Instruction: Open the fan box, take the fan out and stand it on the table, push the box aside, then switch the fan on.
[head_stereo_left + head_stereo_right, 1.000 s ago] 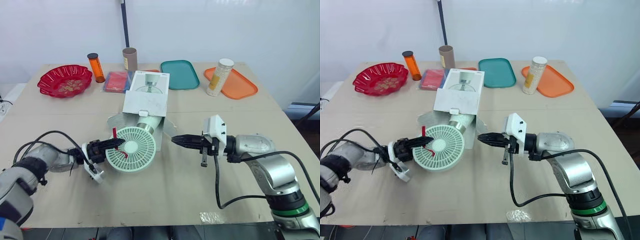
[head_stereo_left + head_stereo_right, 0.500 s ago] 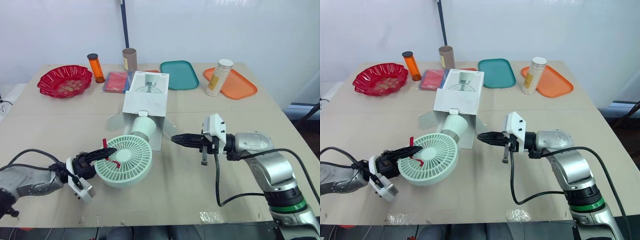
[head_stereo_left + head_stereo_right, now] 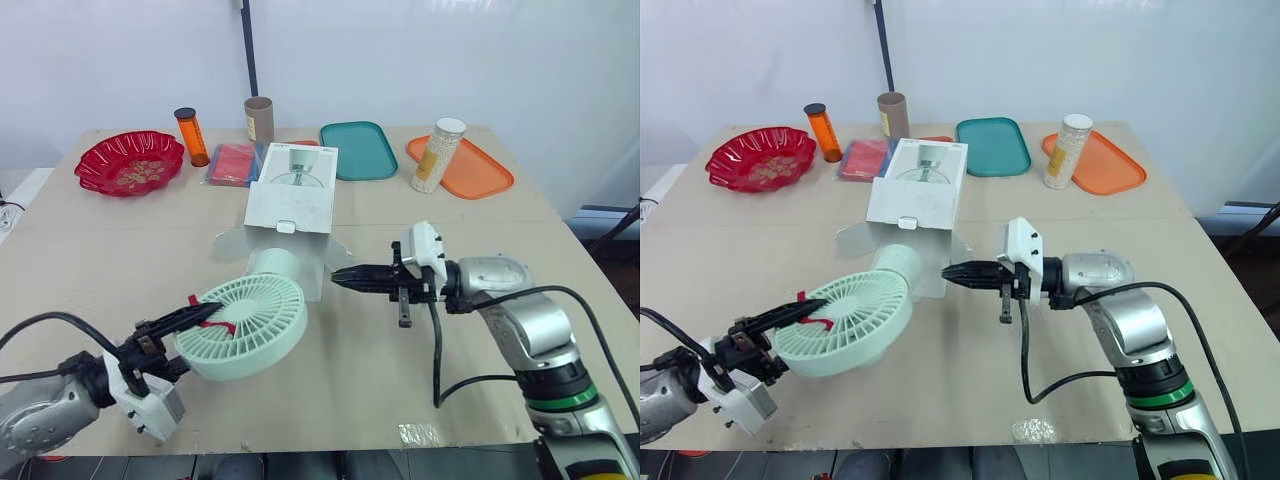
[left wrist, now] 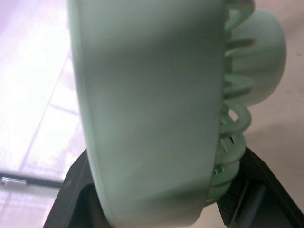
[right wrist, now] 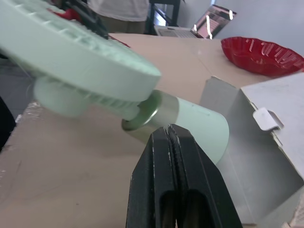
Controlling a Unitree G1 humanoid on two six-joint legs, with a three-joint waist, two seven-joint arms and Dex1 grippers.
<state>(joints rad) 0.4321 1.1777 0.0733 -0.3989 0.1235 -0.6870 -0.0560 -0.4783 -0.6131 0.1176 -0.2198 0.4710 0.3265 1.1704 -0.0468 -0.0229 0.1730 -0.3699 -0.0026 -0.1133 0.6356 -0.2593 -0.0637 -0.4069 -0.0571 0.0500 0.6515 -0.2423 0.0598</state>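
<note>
A pale green fan (image 3: 245, 325) lies tilted in front of the white fan box (image 3: 292, 195), whose front flaps stand open. Its round head points to the near left, and its cylindrical base (image 3: 272, 265) rests at the box mouth. My left gripper (image 3: 205, 318) is shut on the rim of the fan head; in the left wrist view the rim (image 4: 152, 109) sits between the two black fingers (image 4: 78, 185). My right gripper (image 3: 340, 277) is shut with nothing in it, its tip just right of the base, beside the box's right flap.
Along the far edge stand a red bowl (image 3: 130, 162), an orange bottle (image 3: 190, 135), a cardboard tube (image 3: 260, 118), a red packet (image 3: 235, 162), a teal tray (image 3: 358, 150), and an orange tray (image 3: 470, 170) with a white bottle (image 3: 435, 155). Bare table lies near and right.
My left gripper has drawn the fan head toward the near left and raised it, pulling the base out to the box mouth. My right gripper has shifted slightly left toward the box.
</note>
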